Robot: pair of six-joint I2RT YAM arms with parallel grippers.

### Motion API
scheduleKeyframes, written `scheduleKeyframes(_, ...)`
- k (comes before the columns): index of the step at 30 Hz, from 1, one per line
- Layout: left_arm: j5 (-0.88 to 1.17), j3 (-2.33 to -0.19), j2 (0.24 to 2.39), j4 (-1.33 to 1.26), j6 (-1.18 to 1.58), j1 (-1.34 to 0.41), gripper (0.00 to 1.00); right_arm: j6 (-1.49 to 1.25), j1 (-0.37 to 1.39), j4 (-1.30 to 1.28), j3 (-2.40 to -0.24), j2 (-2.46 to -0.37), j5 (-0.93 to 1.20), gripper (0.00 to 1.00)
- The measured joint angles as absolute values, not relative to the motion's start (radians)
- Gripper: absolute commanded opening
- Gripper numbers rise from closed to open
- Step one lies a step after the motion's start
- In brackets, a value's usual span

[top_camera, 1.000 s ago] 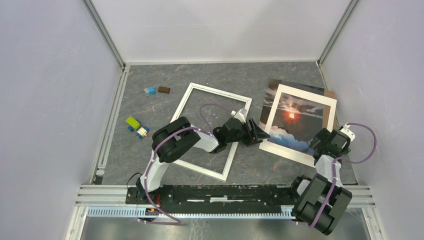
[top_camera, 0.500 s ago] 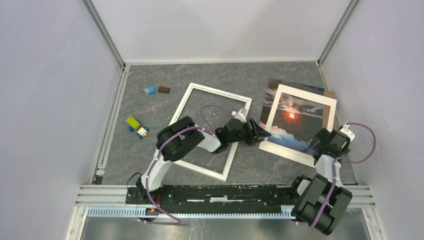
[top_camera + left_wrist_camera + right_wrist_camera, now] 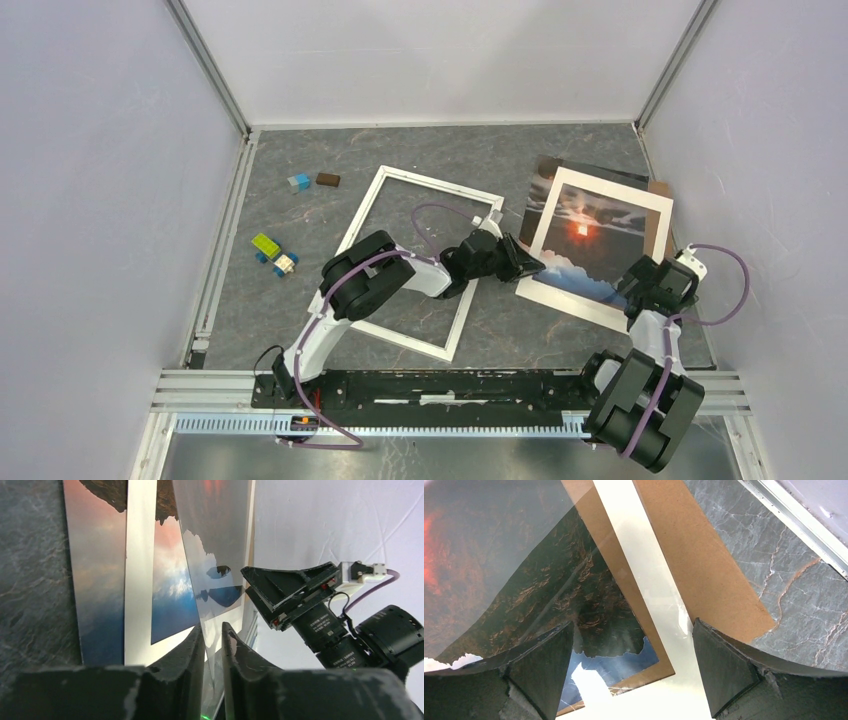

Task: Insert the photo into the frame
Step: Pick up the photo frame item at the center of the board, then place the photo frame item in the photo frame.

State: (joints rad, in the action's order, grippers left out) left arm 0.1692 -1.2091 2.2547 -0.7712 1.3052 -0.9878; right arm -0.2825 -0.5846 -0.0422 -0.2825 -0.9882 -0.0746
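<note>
While plain white walls stand round the grey, stone-look bench, the photo lies on the right, near the white frame. The left fingers are nearly closed, pinching a thin shiny sheet at the photo's edge. The right fingers are wide open, holding nothing.

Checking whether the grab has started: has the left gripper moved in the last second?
Yes. The left gripper has edged slightly right, staying at the photo's left edge.
</note>
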Motion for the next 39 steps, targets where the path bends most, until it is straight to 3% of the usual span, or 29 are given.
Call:
scheduleKeyframes(5,0.167,-1.267,2.252,-0.614,1.24,-0.982,0.03,-0.282,-0.575,-0.043,-0.281,-0.981,-0.058,0.95)
scheduleKeyframes(13,0.213,-1.266,2.128,-0.307,1.052,-0.929,0.02,-0.245,-0.499,-0.061,-0.26,-0.9,0.068,0.98)
scheduleKeyframes(26,0.419,-0.779,1.489,-0.083,0.825,-0.581,0.02,-0.209,-0.141,-0.19,-0.37,-0.849,0.249,0.98)
scheduleKeyframes(32,0.449,-0.599,1.279,0.059,0.762,-0.453,0.02,-0.259,-0.098,-0.168,-0.351,-0.857,0.453,0.98)
scheduleKeyframes(39,0.475,-0.559,1.164,0.16,0.714,-0.36,0.02,-0.395,-0.096,-0.003,-0.22,-0.941,0.632,0.98)
